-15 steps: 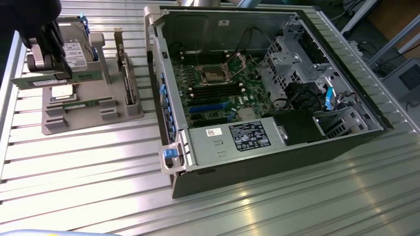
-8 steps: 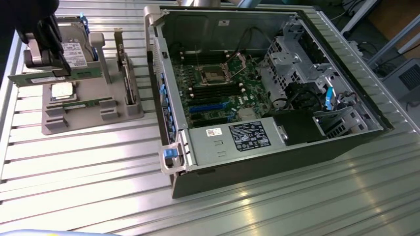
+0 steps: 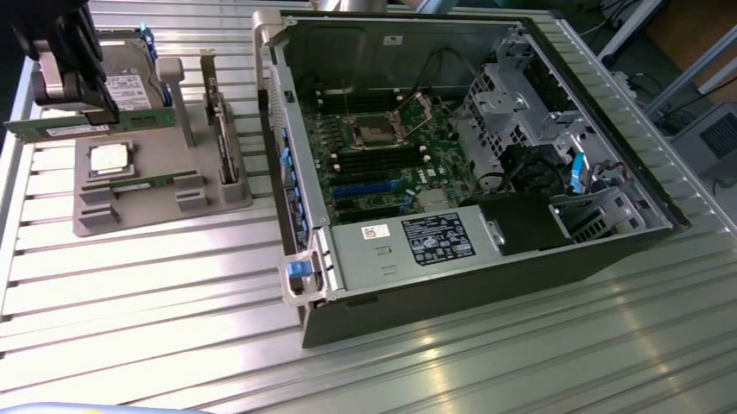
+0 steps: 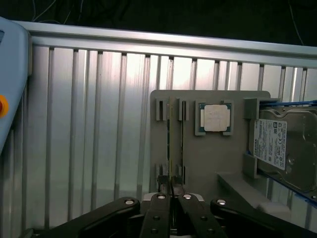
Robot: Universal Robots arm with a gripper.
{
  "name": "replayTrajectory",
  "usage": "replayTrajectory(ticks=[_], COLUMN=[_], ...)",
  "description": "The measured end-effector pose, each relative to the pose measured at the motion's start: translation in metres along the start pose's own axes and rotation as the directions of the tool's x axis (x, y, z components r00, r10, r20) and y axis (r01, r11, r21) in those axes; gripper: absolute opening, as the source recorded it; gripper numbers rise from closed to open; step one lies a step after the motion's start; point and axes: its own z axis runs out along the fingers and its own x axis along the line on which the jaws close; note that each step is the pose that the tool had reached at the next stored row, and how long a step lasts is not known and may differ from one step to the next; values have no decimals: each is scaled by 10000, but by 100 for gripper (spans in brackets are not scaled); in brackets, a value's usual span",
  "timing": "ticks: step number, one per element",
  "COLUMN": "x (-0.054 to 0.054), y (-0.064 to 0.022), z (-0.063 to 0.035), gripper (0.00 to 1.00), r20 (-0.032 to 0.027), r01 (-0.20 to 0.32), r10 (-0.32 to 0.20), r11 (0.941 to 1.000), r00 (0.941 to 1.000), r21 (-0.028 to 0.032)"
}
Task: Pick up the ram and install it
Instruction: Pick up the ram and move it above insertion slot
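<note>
The ram (image 3: 69,129) is a long thin green stick with a white label. It hangs level over the grey parts holder (image 3: 230,194) at the exterior view's left. My black gripper (image 3: 102,114) is shut on its top edge from above. In the wrist view the ram (image 4: 170,144) shows edge-on as a thin line running away from my closed fingertips (image 4: 159,191), with the gripper (image 4: 171,191) over the holder (image 4: 218,163). A second green stick (image 3: 155,183) lies in the holder. The open computer case (image 3: 302,285) with its motherboard (image 3: 386,147) stands to the exterior view's right.
On the holder sit a processor chip (image 3: 110,159), a silver hard drive (image 3: 129,86) with blue rails and an upright dark expansion card (image 3: 221,129). The case's raised walls and drive cage (image 3: 513,95) surround the motherboard. A ribbed aluminium table (image 3: 150,285) carries everything.
</note>
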Motion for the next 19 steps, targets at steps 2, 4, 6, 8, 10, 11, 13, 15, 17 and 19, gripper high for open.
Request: replayTrajectory(ticks=[2,4,6,8,10,11,13,15,17,19], x=[-1,-2,-3,-4,-5,-5,-6,-7,-8,-8], y=[0,0,0,0,0,0,0,0,0,0], z=[-26,-42,-62,-89,-119,-126,-143,-160,-181,-198], gripper=[12,12,12,12,12,12,12,12,12,12], r20=[0,0,0,0,0,0,0,0,0,0], r01=[0,0,-1,0,0,0,0,0,0,0], r10=[0,0,1,0,0,0,0,0,0,0], r11=[10000,10000,10000,10000,10000,10000,10000,10000,10000,10000], r00=[10000,10000,10000,10000,10000,10000,10000,10000,10000,10000], r21=[1,0,0,0,1,1,0,0,0,0])
